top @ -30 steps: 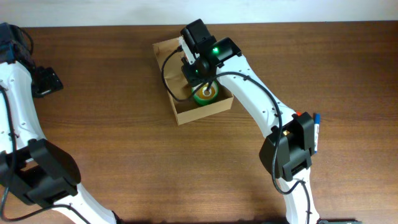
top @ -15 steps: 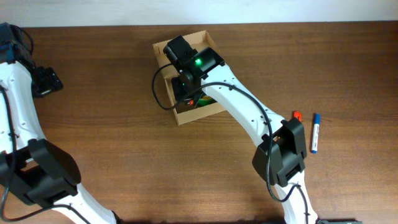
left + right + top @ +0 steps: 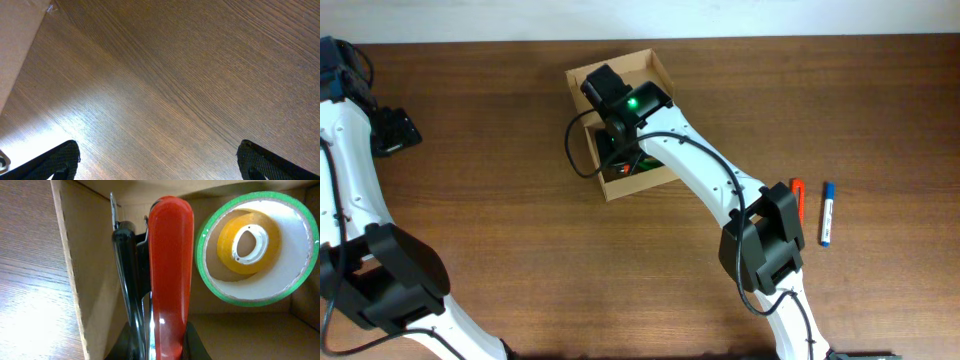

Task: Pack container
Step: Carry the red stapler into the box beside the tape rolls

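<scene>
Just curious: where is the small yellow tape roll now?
Right wrist view: the yellow roll lies inside the green-edged roll in the box, right of the red tool.

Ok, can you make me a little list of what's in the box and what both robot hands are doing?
box: tan cardboard box, open on top
inside: green-rimmed tape roll with a yellow tape roll in its hole
right gripper: inside the box, shut on a red and black stapler
left gripper: open, over the wooden table
on the table: orange marker, blue marker
</scene>
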{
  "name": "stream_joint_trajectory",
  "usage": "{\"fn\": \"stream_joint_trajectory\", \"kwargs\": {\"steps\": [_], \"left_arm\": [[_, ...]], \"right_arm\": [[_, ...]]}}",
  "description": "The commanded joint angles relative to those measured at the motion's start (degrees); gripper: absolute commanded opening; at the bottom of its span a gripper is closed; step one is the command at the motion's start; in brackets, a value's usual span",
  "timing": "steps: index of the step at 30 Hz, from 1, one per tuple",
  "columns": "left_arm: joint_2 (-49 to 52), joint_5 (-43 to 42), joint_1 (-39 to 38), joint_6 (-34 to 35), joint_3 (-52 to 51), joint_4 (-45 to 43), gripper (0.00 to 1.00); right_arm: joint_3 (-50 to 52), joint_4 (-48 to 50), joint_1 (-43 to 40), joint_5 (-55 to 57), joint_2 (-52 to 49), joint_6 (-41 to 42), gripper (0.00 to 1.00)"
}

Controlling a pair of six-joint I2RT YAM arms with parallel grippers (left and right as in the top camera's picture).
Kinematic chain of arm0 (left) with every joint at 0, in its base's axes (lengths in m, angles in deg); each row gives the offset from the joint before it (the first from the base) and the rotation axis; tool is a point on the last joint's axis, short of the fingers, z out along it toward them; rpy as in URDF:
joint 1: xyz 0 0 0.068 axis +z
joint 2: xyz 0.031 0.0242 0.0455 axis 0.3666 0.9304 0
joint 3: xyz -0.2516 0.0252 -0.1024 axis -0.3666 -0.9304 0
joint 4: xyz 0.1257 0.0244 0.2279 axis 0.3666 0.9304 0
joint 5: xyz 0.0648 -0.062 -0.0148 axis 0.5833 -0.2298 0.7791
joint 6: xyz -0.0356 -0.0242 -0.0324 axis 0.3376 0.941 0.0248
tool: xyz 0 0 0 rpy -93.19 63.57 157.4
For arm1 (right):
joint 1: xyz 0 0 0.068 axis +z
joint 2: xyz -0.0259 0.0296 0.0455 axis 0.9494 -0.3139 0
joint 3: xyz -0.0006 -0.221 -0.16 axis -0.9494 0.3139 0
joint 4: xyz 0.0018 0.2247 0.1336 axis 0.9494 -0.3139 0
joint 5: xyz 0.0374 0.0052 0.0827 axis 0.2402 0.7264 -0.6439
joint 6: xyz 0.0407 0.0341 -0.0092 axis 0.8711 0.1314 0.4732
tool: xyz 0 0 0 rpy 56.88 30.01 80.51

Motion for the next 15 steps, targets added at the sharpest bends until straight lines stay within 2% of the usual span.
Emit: {"fn": "stream_joint_trajectory", "kwargs": {"steps": [1,15], "left_arm": [[-0.4,0.0,0.3,-0.9,-0.2,-0.1,1.0],[-0.4,0.0,0.3,-0.9,-0.2,-0.1,1.0]], "right_arm": [[0.3,0.1,0.4,-0.5,-0.9,0.2,0.04],[0.4,-0.5,1.9,-4.5,-5.3,-3.7,0.04]]}}
